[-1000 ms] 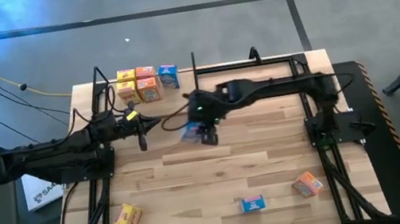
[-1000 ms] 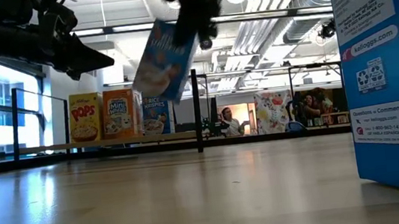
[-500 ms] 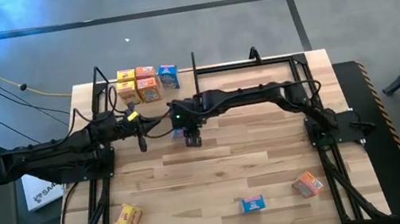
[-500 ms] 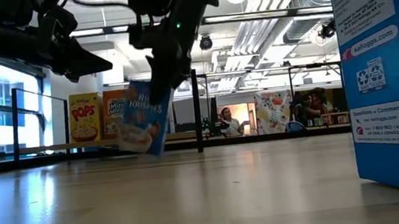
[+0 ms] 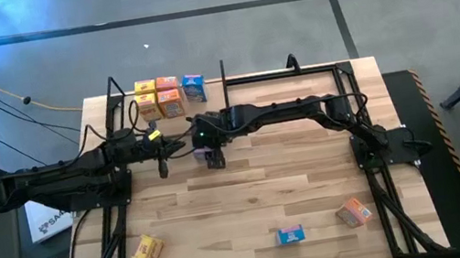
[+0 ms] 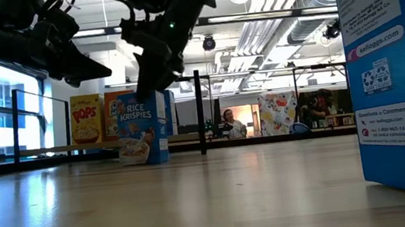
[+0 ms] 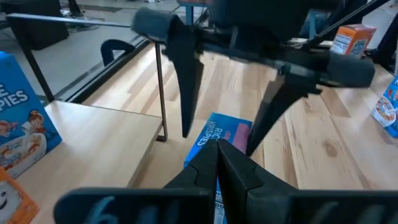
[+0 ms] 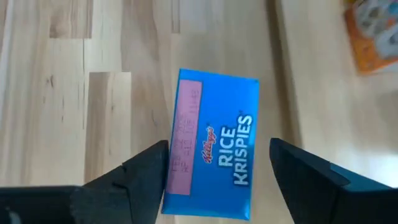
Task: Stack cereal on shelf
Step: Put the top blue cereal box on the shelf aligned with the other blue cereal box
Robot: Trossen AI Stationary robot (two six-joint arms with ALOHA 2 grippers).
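A blue Rice Krispies cereal box point(image 6: 143, 128) stands upright on its bottom end on the table top, just in front of the shelf point(image 6: 46, 152). My right gripper point(image 8: 217, 149) hangs open over the box's top point(image 8: 211, 149), one finger on either side and clear of it. It shows in the high view too point(image 5: 214, 156). On the shelf point(image 5: 128, 117) stand several cereal boxes, yellow point(image 5: 145, 89), orange point(image 5: 173, 106) and blue point(image 5: 194, 86). My left gripper point(image 5: 163, 163) waits shut just left of the blue box, holding nothing point(image 7: 217, 158).
Three more cereal boxes lie near the table's near edge: yellow point(image 5: 146, 248), blue point(image 5: 291, 234) and orange point(image 5: 352, 212). The shelf's black posts point(image 6: 200, 112) stand close behind the blue box. Bare wood lies between the arms and the near boxes.
My right gripper has carried the tilted blue box toward the table's left edge and down. The box now stands upright on the table. The fingers have opened and let it go.
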